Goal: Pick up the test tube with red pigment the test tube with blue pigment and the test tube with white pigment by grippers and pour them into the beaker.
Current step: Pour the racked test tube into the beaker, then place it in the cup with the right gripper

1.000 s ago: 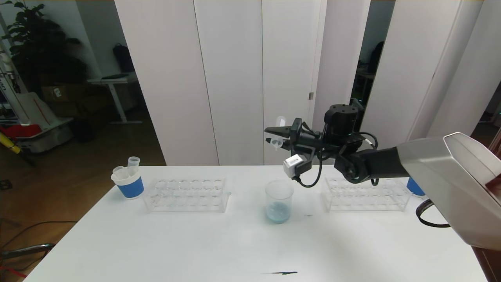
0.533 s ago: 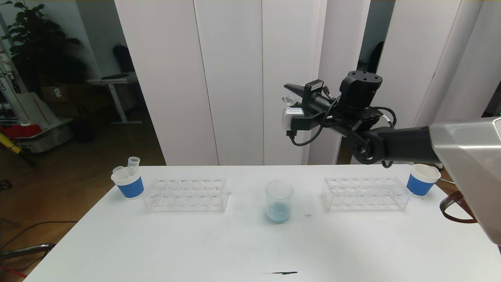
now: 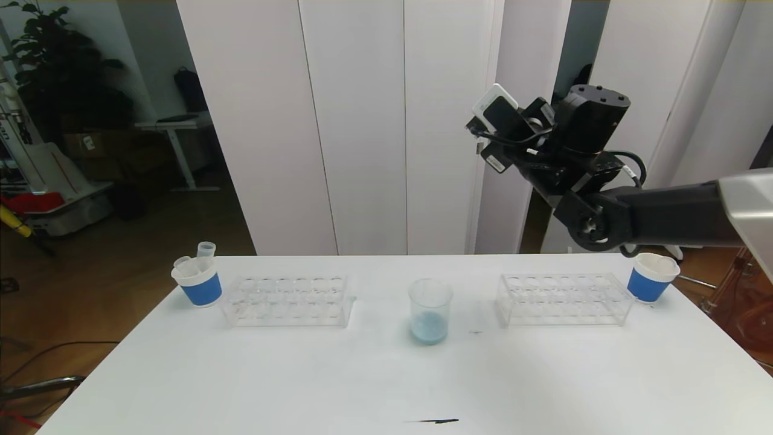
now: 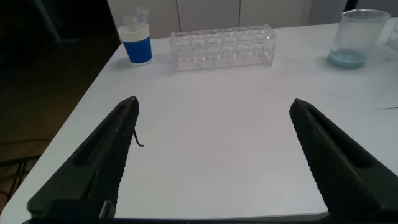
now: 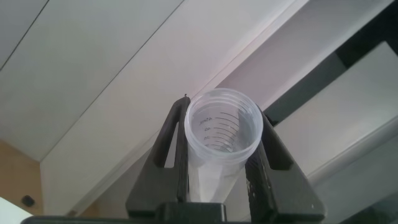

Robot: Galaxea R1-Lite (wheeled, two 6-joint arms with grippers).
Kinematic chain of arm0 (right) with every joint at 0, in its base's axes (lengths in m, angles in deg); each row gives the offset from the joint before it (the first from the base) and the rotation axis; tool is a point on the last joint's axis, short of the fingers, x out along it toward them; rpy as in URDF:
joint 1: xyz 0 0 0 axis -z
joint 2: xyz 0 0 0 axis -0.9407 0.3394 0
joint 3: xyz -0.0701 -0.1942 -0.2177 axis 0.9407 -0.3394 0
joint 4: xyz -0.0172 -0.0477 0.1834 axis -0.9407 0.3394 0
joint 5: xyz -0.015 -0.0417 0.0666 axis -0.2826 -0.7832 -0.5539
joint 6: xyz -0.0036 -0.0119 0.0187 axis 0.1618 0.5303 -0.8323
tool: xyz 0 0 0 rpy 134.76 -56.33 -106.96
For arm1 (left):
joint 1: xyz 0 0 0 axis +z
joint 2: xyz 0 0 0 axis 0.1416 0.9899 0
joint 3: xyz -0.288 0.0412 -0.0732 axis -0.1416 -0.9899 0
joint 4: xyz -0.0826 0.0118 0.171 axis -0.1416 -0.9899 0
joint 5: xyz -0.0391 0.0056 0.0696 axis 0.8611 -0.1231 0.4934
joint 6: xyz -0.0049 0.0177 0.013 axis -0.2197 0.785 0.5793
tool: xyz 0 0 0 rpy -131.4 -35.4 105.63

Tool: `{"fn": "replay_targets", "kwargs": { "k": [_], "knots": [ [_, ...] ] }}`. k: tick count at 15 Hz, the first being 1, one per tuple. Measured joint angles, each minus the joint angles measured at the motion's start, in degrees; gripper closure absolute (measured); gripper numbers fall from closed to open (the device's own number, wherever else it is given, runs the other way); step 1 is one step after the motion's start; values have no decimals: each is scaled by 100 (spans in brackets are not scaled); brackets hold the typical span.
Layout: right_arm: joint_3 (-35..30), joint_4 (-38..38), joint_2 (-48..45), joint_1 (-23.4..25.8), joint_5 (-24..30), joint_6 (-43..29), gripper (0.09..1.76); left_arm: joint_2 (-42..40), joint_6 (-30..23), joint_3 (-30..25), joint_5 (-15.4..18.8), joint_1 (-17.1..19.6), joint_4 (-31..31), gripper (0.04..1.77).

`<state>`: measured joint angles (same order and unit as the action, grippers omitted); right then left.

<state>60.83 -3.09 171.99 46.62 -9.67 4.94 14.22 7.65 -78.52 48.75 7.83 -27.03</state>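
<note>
One beaker (image 3: 430, 311) stands near the middle of the white table (image 3: 386, 374), closer to its far edge, with pale blue liquid at its bottom. Two clear tube racks flank it along that far side: the left rack (image 3: 287, 300) and the right rack (image 3: 564, 298), both apparently without tubes. Two blue-banded paper cups sit at the far corners; the left cup (image 3: 197, 281) holds at least two clear tubes, their contents hard to make out, while the right cup (image 3: 651, 277) shows nothing above its rim. The right gripper (image 5: 217, 165), raised high above the table's far right side, is clenched on a clear, empty-looking test tube (image 5: 222, 134), seen mouth-on from the wrist; from the head view the tube is hidden behind the arm. The left gripper (image 4: 214, 162) hovers at the table's near edge, towards the left, jaws spread wide and grasping nothing. A thin dark mark (image 3: 436, 421) lies by the near edge.
</note>
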Motion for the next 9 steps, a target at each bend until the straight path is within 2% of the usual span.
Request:
{"fn": "replay_targets", "kwargs": {
  "k": [4,7,9],
  "knots": [
    [-775,-34,-391,22,-1438,-2370,126,0,0,0,0,-5,1,8],
    [-1291,27,-586,78,-2032,-3721,126,0,0,0,0,-2,1,8],
    [-1657,46,-669,169,-2222,-4418,126,0,0,0,1,-5,0,8]
  ]
}}
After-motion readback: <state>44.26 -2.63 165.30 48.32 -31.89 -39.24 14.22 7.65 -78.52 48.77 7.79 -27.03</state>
